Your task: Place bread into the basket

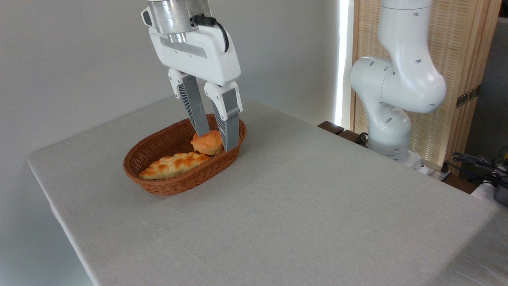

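Note:
The bread (206, 142), a small round orange bun, lies in the right end of the oval brown wicker basket (179, 181) at the table's back left. My gripper (216, 142) hangs down over that end of the basket and is open. One grey finger is in front of the bun's upper left. The other finger (230, 135) is in front of its right side and hides part of it. Whether the fingers touch the bun I cannot tell.
A long golden braided loaf (174, 165) lies in the basket's left half. The arm's white base (391, 111) rises at the table's far right edge, beside a wooden screen (456, 71). Cables and gear (482, 165) sit at the far right.

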Motion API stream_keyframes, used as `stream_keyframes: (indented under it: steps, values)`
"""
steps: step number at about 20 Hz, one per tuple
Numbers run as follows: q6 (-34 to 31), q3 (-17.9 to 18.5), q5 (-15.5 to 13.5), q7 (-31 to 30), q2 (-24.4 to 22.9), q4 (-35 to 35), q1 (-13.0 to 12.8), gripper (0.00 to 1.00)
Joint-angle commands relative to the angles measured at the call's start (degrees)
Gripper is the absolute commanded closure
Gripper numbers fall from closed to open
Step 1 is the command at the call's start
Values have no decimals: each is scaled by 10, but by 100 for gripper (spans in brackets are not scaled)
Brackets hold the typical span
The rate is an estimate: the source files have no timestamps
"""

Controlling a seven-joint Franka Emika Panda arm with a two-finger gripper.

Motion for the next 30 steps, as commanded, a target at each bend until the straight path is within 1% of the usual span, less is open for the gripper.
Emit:
stream_keyframes:
  steps: [1, 6, 8, 9, 30]
  values:
    - [-18, 9, -11, 3, 15, 36, -10, 0]
    - [-18, 11, -14, 3, 14, 36, -11, 0]
    - [-19, 28, -35, 3, 13, 36, -14, 0]
    - [-18, 29, -39, 4, 13, 36, -15, 0]
    - [-16, 29, -40, 7, 13, 35, -14, 0]
